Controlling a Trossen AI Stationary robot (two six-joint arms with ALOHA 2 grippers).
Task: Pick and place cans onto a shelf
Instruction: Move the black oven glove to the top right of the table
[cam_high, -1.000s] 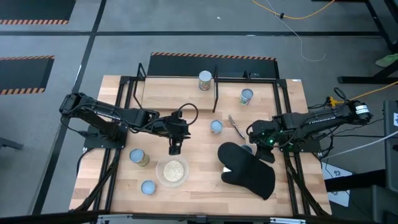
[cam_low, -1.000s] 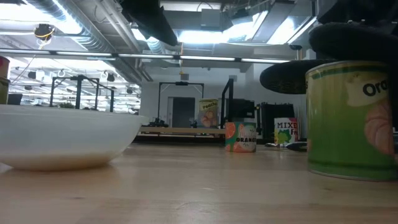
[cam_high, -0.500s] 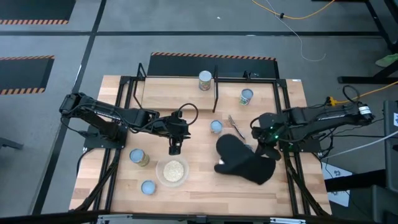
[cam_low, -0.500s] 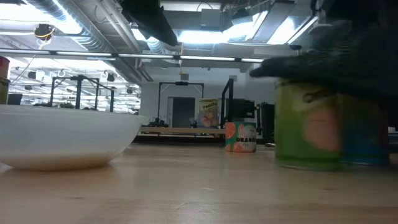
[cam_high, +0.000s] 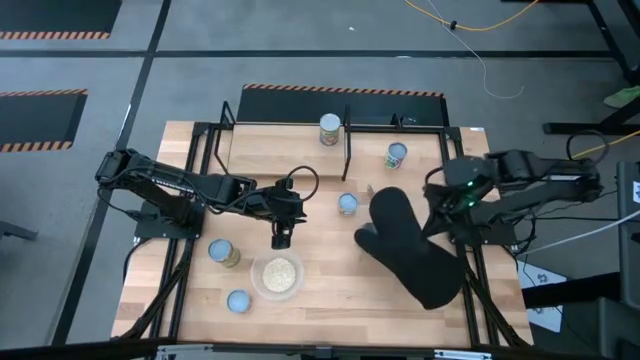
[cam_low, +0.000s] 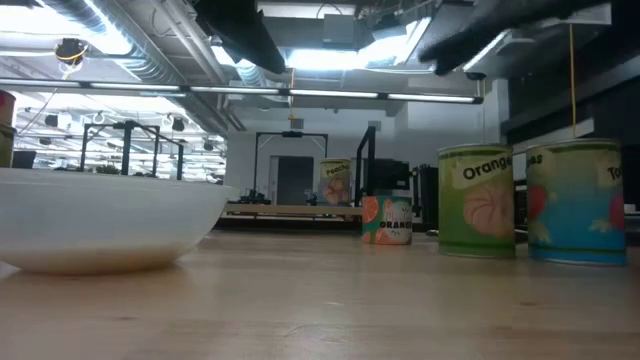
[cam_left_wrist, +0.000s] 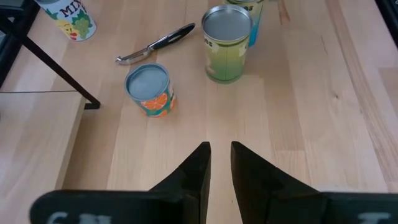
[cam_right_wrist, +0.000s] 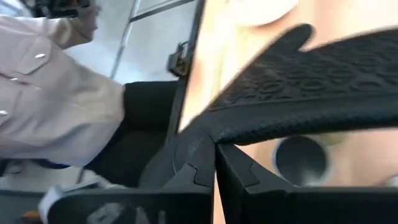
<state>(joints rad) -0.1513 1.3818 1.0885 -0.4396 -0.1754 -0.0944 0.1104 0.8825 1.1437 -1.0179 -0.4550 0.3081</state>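
My right gripper is shut on a black oven mitt that hangs over the table's right half, above a green can and a blue can. The mitt hides both cans in the high view. One can stands on the light-wood shelf, and another stands at its right end. An orange-labelled can stands on the table near the middle. My left gripper hovers mid-table, its fingers a narrow gap apart with nothing between them. Two more cans stand near left. My right gripper pinches an edge of the mitt between its two fingers, coming from the table's right and slanting down. Which part of the mitt that edge belongs to does not show. The mitt is lifted clear and spreads out roughly level over the cans.
A clear bowl of pale grain stands near the front, below my left gripper. A metal utensil lies by the orange can. Black posts rise from the shelf. A person's beige sleeve shows beyond the table.
My right gripper has risen and rolled, still shut on the mitt. The mitt has come up off the table, turned about and shifted toward the right and far side. The green can has slid away from the near edge and now stands uncovered beside the blue can.
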